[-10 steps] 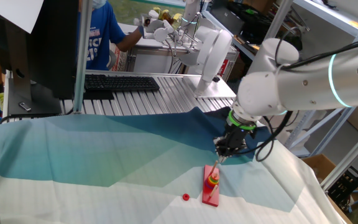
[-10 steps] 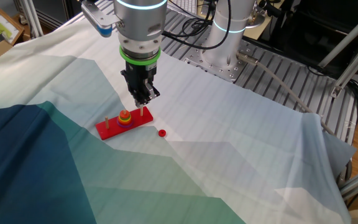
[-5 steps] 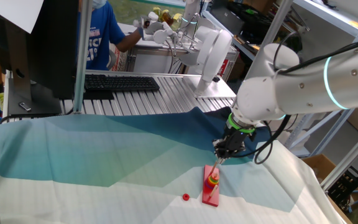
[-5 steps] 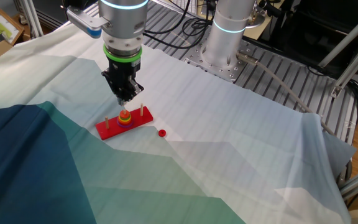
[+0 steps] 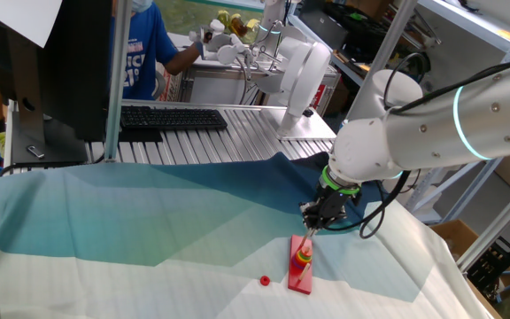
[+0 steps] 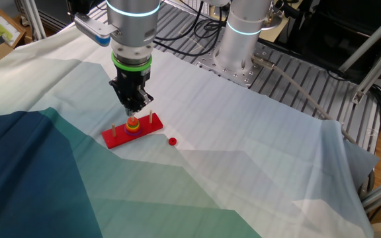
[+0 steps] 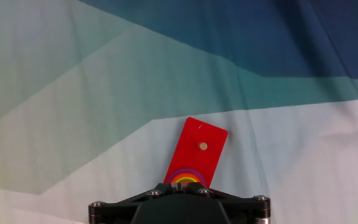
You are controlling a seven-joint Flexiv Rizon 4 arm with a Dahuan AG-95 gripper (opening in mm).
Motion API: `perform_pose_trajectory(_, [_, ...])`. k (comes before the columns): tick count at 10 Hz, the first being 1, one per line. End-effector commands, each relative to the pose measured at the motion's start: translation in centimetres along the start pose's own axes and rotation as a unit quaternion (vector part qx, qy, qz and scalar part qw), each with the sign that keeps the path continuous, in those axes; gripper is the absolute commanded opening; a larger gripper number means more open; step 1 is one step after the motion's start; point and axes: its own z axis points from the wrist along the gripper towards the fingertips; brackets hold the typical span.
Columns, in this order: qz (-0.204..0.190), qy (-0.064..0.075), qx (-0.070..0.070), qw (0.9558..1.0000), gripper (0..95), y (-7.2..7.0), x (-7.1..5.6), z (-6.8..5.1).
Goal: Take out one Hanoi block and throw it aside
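Note:
The red Hanoi base (image 6: 119, 137) lies on the cloth, with a stack of coloured blocks (image 6: 132, 125) on its middle peg. In the hand view the base (image 7: 197, 152) and the stack's rainbow rim (image 7: 184, 177) show just beyond the fingers. My gripper (image 6: 132, 111) hangs straight over the stack, tips just above its top. It also shows in both fixed views (image 5: 311, 227) above the stack (image 5: 303, 258). The jaws stand very close together, with nothing seen held. Whether they touch is not clear. A small red block (image 6: 172, 141) lies loose on the cloth beside the base.
The loose red block also shows in both fixed views (image 5: 264, 281). The cloth is white and blue-green (image 6: 58, 192). My arm's base (image 6: 240, 39) stands on the slatted metal table behind. A keyboard (image 5: 171, 117) and a person (image 5: 144, 49) are at the far side.
My gripper has moved from over the base's end peg to over the middle stack and has come down closer to it. The blocks and base have not moved.

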Motion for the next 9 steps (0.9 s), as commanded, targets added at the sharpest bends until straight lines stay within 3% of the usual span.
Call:
perform_pose_trajectory(1, [0.000,0.001,0.000,1.0000,0.0,-0.06,0.04,0.03])
perform_pose_trajectory(4, [0.000,0.001,0.000,1.0000,0.0,-0.14,0.06,0.24])
perform_pose_trajectory(5, [0.001,-0.001,0.000,1.0000,19.0,-0.19,0.07,0.31])
perform_pose_trajectory(9, [0.008,-0.002,0.000,1.0000,19.0,-0.23,0.08,0.35])
